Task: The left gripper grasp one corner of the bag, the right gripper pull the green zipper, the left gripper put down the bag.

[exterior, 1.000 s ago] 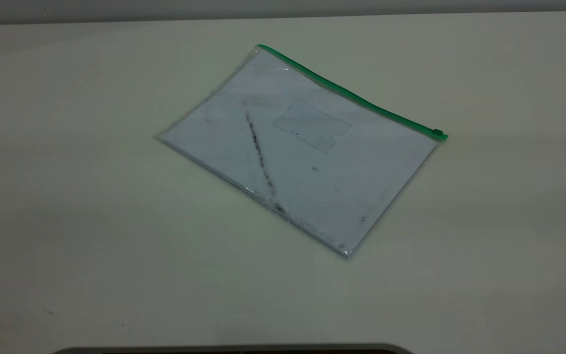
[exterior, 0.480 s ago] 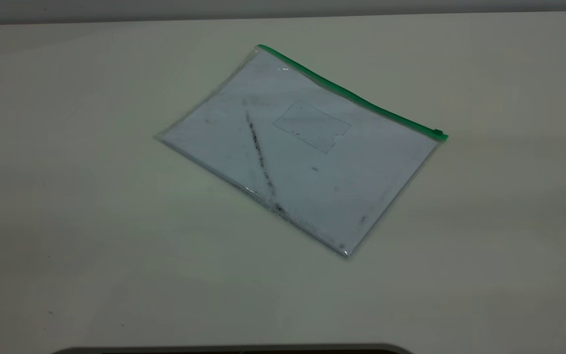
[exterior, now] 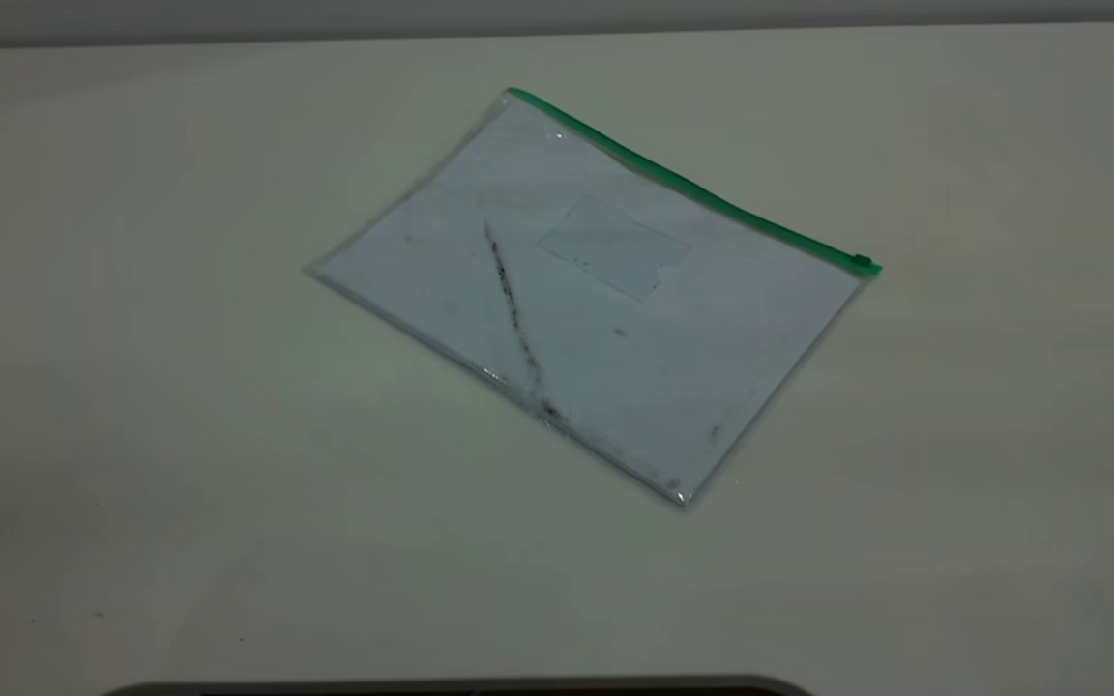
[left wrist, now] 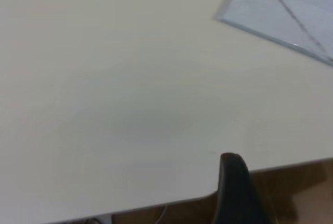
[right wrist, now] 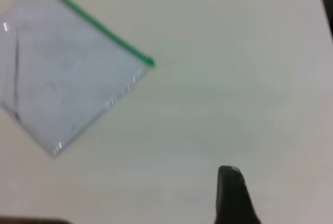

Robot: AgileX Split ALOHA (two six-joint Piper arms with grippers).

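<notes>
Bag flat on tabletop, untouched; green zipper on far edge. Left claw and right claw both well clear; can't tell either's state.

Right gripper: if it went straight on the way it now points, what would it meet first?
Probably bare table. Only one fingertip of the right gripper shows, over open tabletop. The bag and its green zipper lie off to one side, not clearly in line. Depth is unclear.
</notes>
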